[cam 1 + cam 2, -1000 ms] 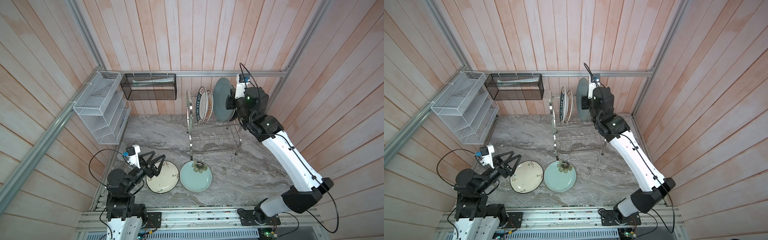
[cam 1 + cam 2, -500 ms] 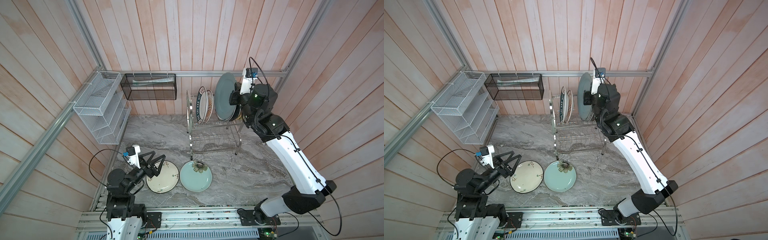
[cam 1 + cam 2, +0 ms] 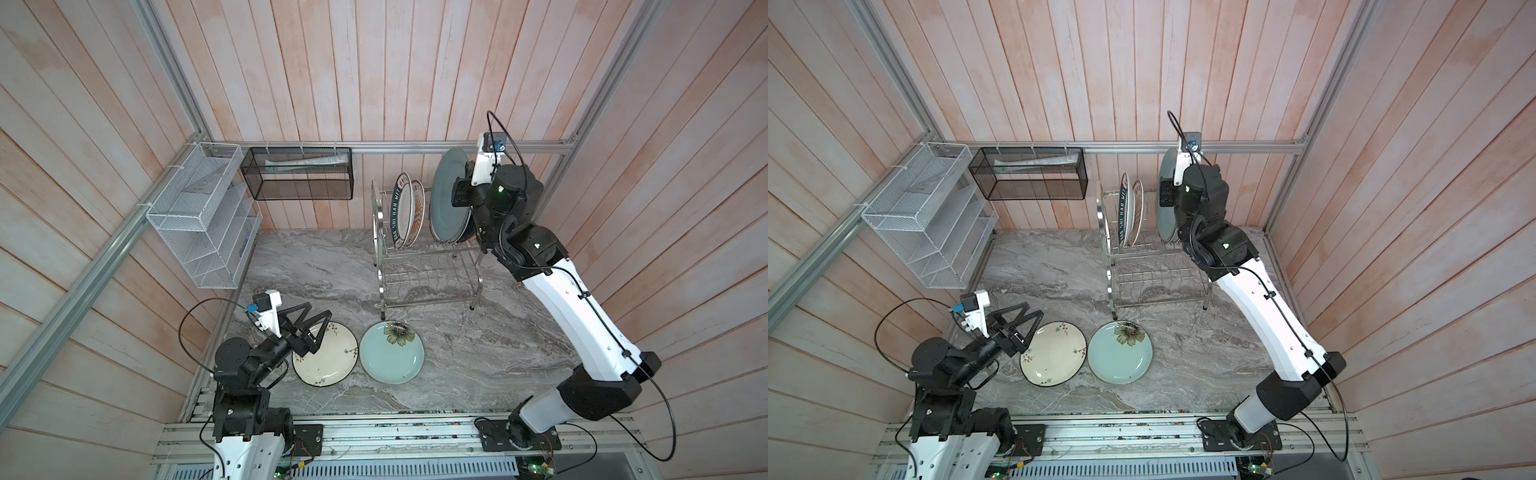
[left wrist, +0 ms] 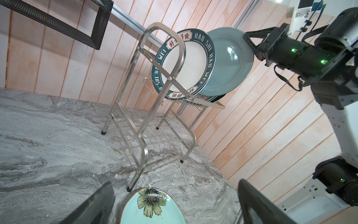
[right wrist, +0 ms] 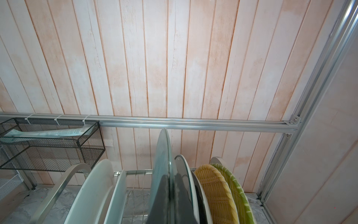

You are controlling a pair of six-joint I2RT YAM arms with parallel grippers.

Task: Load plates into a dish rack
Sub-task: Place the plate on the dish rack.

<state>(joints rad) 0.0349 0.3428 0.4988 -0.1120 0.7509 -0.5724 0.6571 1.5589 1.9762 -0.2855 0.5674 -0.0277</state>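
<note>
Your right gripper [image 3: 460, 192] clamps the rim of the round grey-blue plate [image 3: 445, 199], upright at the upper tier of the shiny steel wire dish rack [image 3: 428, 272], far centre; your left gripper [image 3: 319, 314], fingers wide apart, hovers above the cream floral plate [image 3: 330, 368], near left.

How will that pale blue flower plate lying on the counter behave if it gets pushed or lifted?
The pale blue plate looks glazed and rigid, so probably slippery and unbending. It lies flat on the marble counter, so a push would likely slide it, not tip it. Dropped, it may chip.
</note>
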